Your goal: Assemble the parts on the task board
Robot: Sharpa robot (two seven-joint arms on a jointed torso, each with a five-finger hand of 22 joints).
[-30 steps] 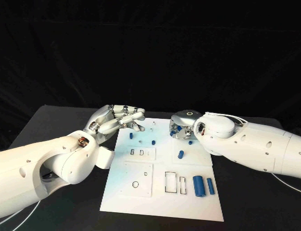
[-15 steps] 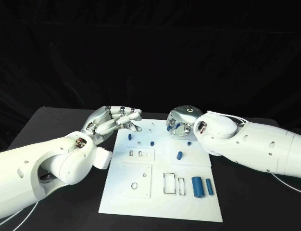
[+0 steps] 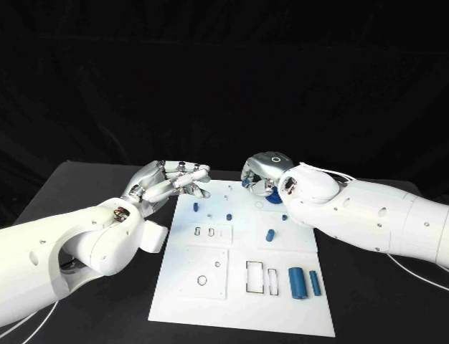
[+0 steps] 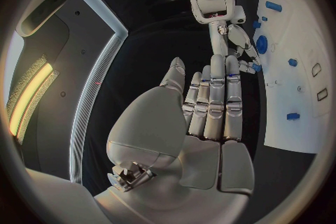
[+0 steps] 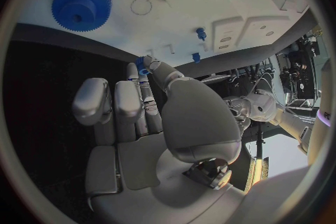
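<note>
The white task board (image 3: 287,312) lies in the middle of the black table. On it are a small blue peg (image 3: 196,208), a smaller blue piece (image 3: 228,214), an oblong blue part (image 3: 269,234) and two blue cylinders (image 3: 296,281). A blue gear (image 5: 80,5) lies flat near the board's far right corner, partly under my right hand (image 3: 266,174). That hand hovers over the gear and pinches a small blue part (image 5: 141,64) between thumb and fingertip. My left hand (image 3: 168,180) hangs at the board's far left corner with its fingers (image 4: 213,101) side by side, holding nothing.
Outlined slots and raised white plates (image 3: 206,267) cover the near half of the board. Black table surface (image 3: 79,186) lies to the left and right of the board. Both forearms flank the board's sides.
My left hand has barely moved at the board's far left corner. My right hand has lifted and shifted a little left, toward the board's far edge, above the gear.
</note>
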